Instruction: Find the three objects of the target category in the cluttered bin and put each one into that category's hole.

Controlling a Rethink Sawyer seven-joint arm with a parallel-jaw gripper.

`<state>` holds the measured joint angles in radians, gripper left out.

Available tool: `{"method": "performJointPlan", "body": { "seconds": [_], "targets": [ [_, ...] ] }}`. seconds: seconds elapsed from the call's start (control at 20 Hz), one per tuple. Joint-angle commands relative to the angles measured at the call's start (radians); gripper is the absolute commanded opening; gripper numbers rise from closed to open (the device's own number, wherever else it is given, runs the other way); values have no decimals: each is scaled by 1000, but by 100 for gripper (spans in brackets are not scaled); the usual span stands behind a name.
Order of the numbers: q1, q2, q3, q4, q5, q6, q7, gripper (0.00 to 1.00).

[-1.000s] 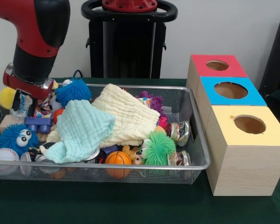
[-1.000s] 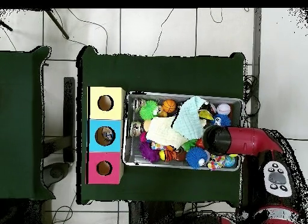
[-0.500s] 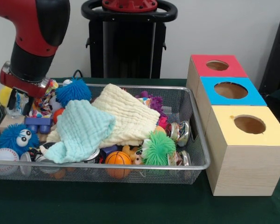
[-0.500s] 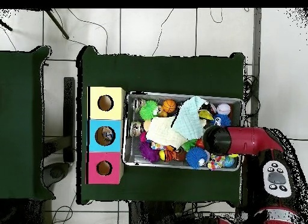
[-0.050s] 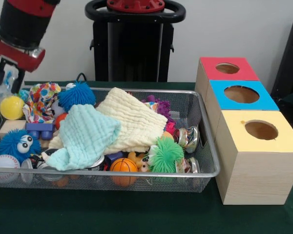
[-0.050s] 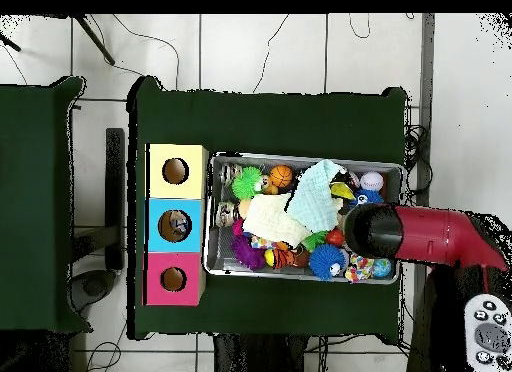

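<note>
A wire bin (image 5: 205, 171) holds a jumble of toys under a cream cloth (image 5: 134, 122) and a mint cloth (image 5: 83, 136). My gripper (image 5: 8, 78) hangs above the bin's left end, over a yellow ball (image 5: 11, 107). It is shut on a small clear bluish object (image 5: 9, 79). In the overhead view the red arm (image 6: 420, 235) covers the gripper and the bin's right end. Three boxes stand beside the bin, with a red hole (image 5: 227, 68), a blue hole (image 5: 241, 94) and a yellow hole (image 5: 261, 129).
In the bin lie a blue fuzzy ball (image 5: 76, 95), a green fuzzy ball (image 5: 166, 155), a small basketball (image 5: 123, 165), a baseball (image 5: 4, 163), a patterned cloth (image 5: 41, 99) and shiny metal pieces (image 5: 188, 137). A black stand (image 5: 134, 44) rises behind the bin.
The gripper has risen out of the bin's left end and shifted left, lifting the clear object. The yellow ball and patterned cloth it hid now show.
</note>
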<state>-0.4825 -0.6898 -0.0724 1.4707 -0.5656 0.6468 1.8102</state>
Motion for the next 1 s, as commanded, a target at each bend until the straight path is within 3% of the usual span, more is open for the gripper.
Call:
{"method": "performJointPlan", "body": {
  "seconds": [0.05, 0.4, 1.0],
  "targets": [
    [10, -164, 161, 93, 101, 215, -229, 0],
    [93, -116, 157, 103, 136, 156, -28, 0],
    [197, -32, 119, 93, 220, 89, 135, 0]
  ]
}}
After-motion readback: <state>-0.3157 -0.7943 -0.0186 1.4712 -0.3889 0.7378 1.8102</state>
